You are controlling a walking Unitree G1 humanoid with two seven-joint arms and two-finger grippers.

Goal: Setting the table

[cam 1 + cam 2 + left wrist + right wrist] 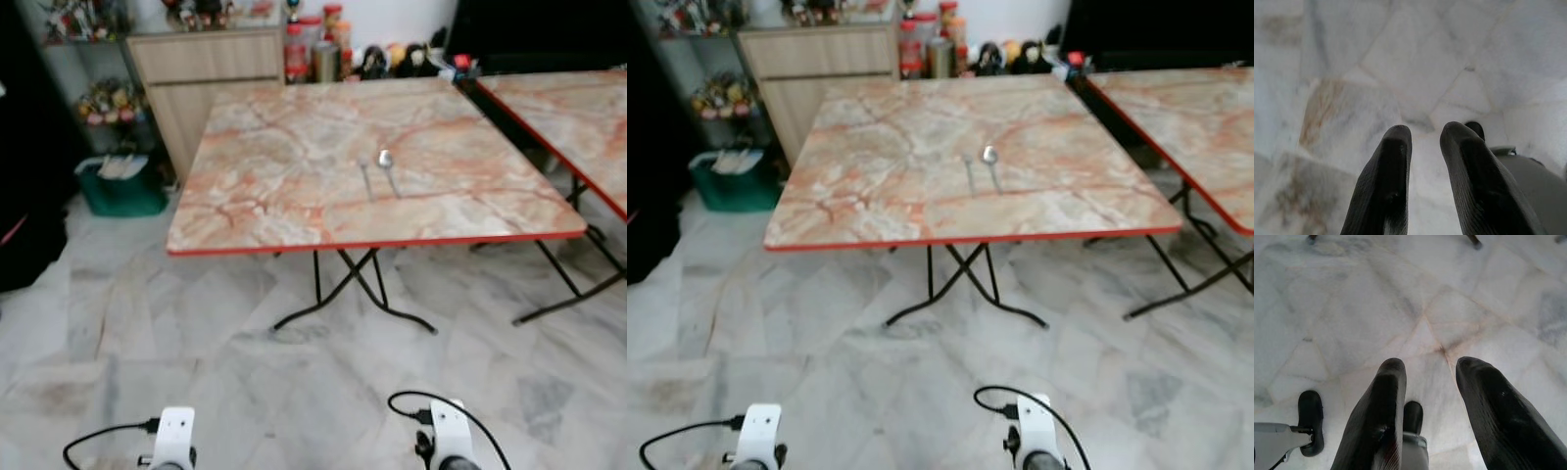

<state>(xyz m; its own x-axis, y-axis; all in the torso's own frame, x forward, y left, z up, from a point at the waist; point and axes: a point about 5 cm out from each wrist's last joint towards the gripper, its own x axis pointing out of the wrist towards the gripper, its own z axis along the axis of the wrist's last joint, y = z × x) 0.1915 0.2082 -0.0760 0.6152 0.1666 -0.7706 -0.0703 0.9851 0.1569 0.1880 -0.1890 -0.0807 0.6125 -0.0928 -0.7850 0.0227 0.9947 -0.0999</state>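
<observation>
Standing back from the worktop (294,186), both arms hanging low over the marble floor (1376,308). My left fingers (1386,186) are parted and grasping nothing; my right fingers (1484,416) likewise spread, empty.

The spoon (388,168) lies near the middle of the worktop, bowl toward the far side, handle toward me. Just beside it, on its left, a second thin utensil (366,180), possibly a fork, too blurred to say.

Judgement: both look like light, stiff metal, slippery on polished stone and lying flat, so hard to get under. Best hold is across the narrow handle near its middle, pinching from the sides; a loose pinch risks it skating away
</observation>
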